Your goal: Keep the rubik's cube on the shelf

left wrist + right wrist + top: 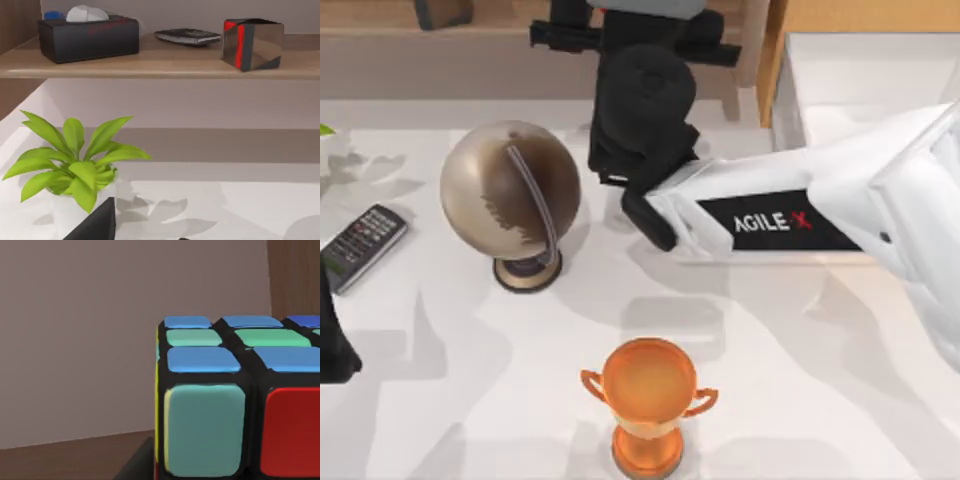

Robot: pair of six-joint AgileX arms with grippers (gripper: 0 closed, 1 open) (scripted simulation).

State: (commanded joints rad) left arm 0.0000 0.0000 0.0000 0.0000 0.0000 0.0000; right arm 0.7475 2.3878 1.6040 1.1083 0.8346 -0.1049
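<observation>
Here my right arm (800,215) reaches from the right side across the worktop (770,350) toward the back, its black wrist and right gripper (620,40) over the shelf (470,45) along the far edge. In the right wrist view the rubik's cube (235,405) sits very close to the camera: blue and green stickers on its upper face, a pale teal and a red sticker on the near face, a yellow edge at the side, all on a black frame. A brown wooden surface lies below and behind it, with a plain wall beyond. I cannot tell whether the jaws are spread or pinching the cube, and I cannot tell whether the cube rests on the board. My left gripper (335,350) sits parked at the left edge of the worktop; its jaws' state I cannot tell either. On the worktop: a brown globe (510,195) on a stand left of centre, a remote control (360,245) near the left edge, an orange trophy cup (648,400) at the front. The left wrist view looks at the shelf board from the front, carrying a black tissue box (89,37), a second remote (187,36) and a red-black mirrored cube (252,44), with a green potted plant (75,170) below.
</observation>
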